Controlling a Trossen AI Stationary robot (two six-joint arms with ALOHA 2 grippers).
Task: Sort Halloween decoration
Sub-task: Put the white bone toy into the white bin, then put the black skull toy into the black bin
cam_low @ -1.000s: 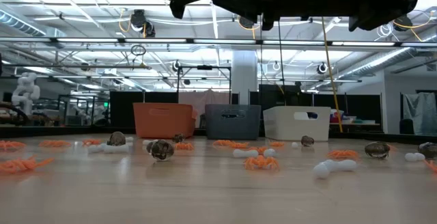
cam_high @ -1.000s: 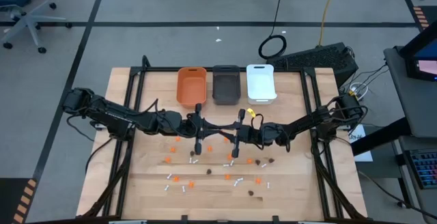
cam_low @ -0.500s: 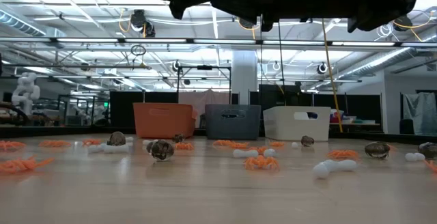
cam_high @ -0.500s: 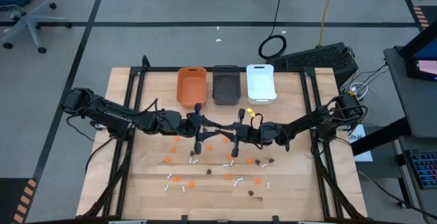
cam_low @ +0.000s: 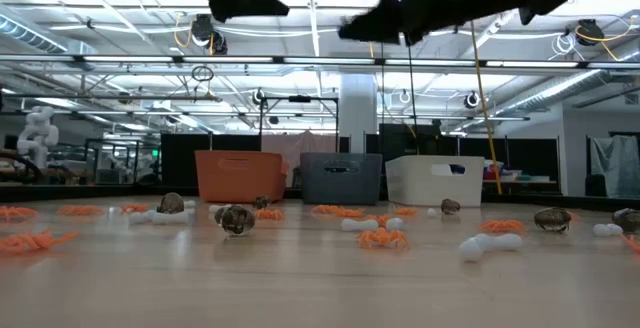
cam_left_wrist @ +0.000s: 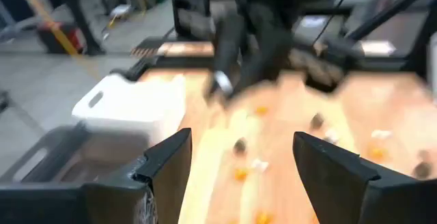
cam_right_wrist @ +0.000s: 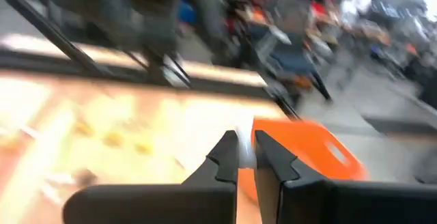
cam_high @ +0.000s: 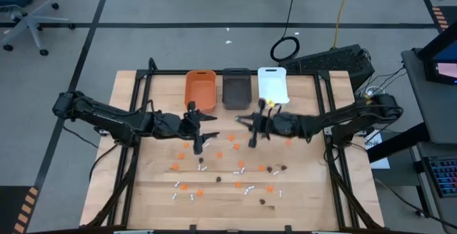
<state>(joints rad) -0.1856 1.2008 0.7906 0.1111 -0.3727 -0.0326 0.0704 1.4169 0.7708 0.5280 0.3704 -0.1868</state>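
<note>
I've got my right tool (cam_right_wrist: 244, 157) pinching a small white stick (cam_right_wrist: 244, 149) to carry toward the white bin (cam_high: 272, 85), left tool (cam_left_wrist: 239, 166) spread empty, other decorations (cam_high: 214, 170) scattered on the counter (cam_high: 143, 184).

The decorations (cam_high: 214, 171) are many tiny pieces lying loose on the bench (cam_high: 128, 84), all on the near side of the orange bin (cam_high: 201, 90) and well apart from it. Orange blobs (cam_high: 175, 167), dark lumps (cam_high: 283, 168) and white sticks (cam_high: 249, 189) are mixed together, none stacked. In the right wrist view a small white piece (cam_right_wrist: 246, 153) sits pinched between that hand's closed fingertips, with the orange bin just behind it.
</note>
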